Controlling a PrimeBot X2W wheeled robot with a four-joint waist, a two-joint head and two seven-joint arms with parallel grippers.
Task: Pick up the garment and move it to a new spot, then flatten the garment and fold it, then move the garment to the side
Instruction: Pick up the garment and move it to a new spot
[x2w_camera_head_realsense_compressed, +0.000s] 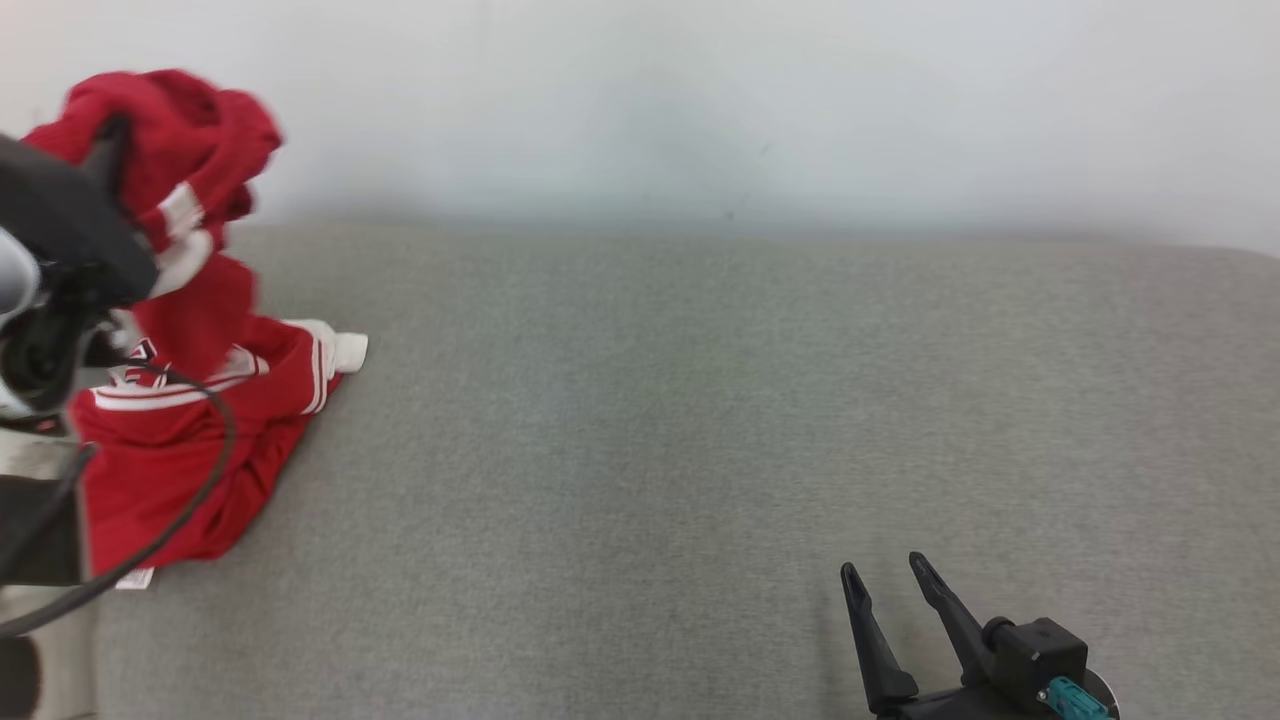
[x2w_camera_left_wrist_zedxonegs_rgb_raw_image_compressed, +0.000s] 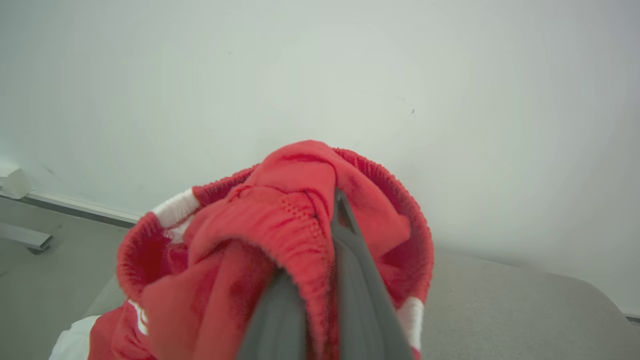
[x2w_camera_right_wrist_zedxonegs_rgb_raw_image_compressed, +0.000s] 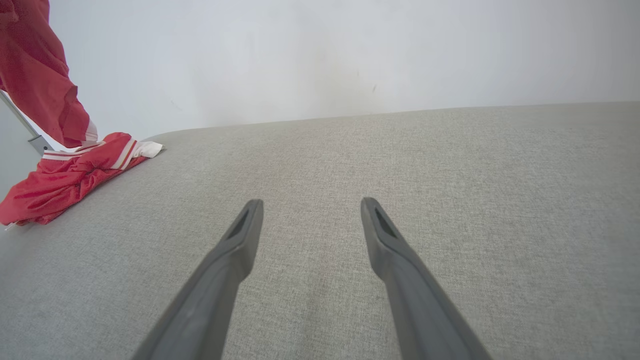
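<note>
One garment (x2w_camera_head_realsense_compressed: 190, 470), two hands (x2w_camera_left_wrist_zedxonegs_rgb_raw_image_compressed: 320, 225) (x2w_camera_right_wrist_zedxonegs_rgb_raw_image_compressed: 311, 205)

A bare, lab-like room: grey fabric surface (x2w_camera_head_realsense_compressed: 700, 450) against plain white wall (x2w_camera_head_realsense_compressed: 700, 100).

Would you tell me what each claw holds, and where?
The left claw is shut on the red garment, pinching a bunched fold by its ribbed edge; the right claw is open and empty.

The garment (x2w_camera_left_wrist_zedxonegs_rgb_raw_image_compressed: 235, 235) hides one fingertip of the left hand (x2w_camera_left_wrist_zedxonegs_rgb_raw_image_compressed: 322, 240).
</note>
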